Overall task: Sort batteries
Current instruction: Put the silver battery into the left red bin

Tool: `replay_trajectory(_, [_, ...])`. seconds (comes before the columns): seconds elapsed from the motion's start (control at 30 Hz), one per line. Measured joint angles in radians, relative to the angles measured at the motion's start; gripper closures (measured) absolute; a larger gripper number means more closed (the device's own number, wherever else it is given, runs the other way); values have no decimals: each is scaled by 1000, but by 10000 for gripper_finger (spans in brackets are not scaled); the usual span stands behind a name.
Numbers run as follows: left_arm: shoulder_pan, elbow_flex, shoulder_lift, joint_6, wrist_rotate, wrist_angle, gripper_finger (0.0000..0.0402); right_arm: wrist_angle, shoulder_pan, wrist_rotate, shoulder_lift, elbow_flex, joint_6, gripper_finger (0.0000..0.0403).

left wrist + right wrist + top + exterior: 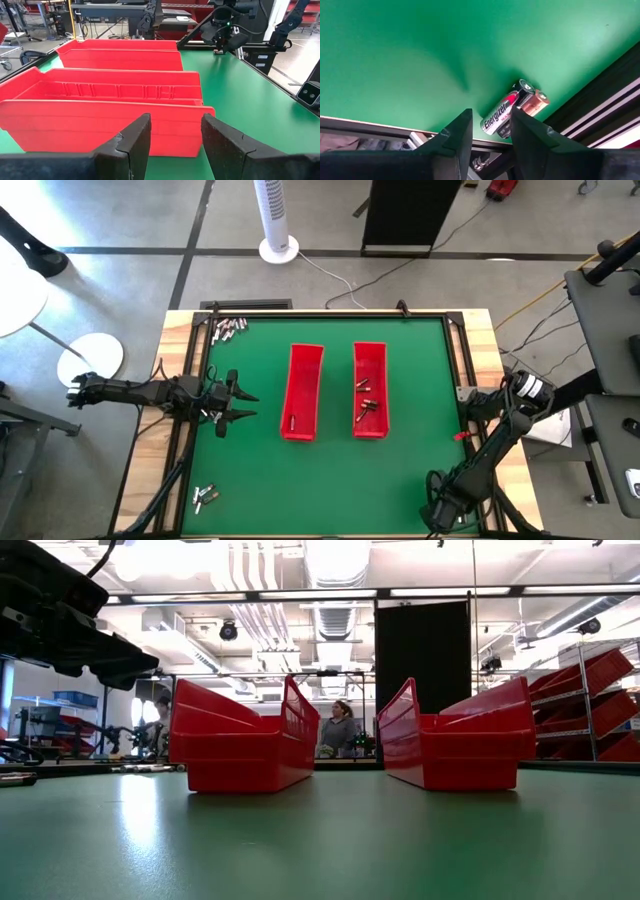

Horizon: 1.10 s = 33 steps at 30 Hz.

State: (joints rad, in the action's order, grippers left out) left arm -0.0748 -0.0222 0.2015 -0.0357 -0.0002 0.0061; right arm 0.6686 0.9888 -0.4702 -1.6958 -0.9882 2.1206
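**Right gripper low over batteries at the table's right edge**

While the left arm waited over the left side of the green table mat (420, 360), its left gripper (175, 142) hung above the surface with the jaws apart and nothing between them, facing the long side of the nearer red tray (100, 107). Two red trays stood side by side near the middle of the mat; the left-hand tray (303, 392) held one battery, and the right-hand tray (369, 390) held several. Loose batteries lay in three places on the mat: a cluster at the far left corner (228, 329), a few at the near left edge (205, 497), and a small group by the right edge, seen close in the right wrist view.

That last group (512, 112) lay against the dark frame bordering the mat: a silver-and-black cell with red lettering beside a copper-topped one. The right gripper (491, 131) was just above them, its jaws narrow, with the silver cell's end between the fingertips; whether they pinched it could not be told.

Beyond the table lay a grey floor with a white tower fan (276, 220), a black panel (424, 655), red bins on shelving (590, 705), and a seated person (340, 730) far behind the trays.
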Motion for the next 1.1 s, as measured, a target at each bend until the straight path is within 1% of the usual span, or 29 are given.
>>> replay_trajectory(0.3, [0,0,0,0,0,0,247,-18,-4,3,0,0,11,289])
replay_trajectory(0.63, [0,0,0,0,0,0,247,-31,-46,-1,36,0,-18,258])
replay_trajectory(0.7, [0,0,0,0,0,0,247,-22,-45,-31,38,-2,-9,251])
replay_trajectory(0.8, [0,0,0,0,0,0,247,18,-27,-104,32,-2,20,240])
replay_trajectory(0.83, [0,0,0,0,0,0,247,11,-20,-107,31,-1,26,237])
replay_trajectory(0.97, [0,0,0,0,0,0,247,6,-4,-55,24,0,61,226])
replay_trajectory(1.1, [0,0,0,0,0,0,247,6,-2,-46,4,2,50,223])
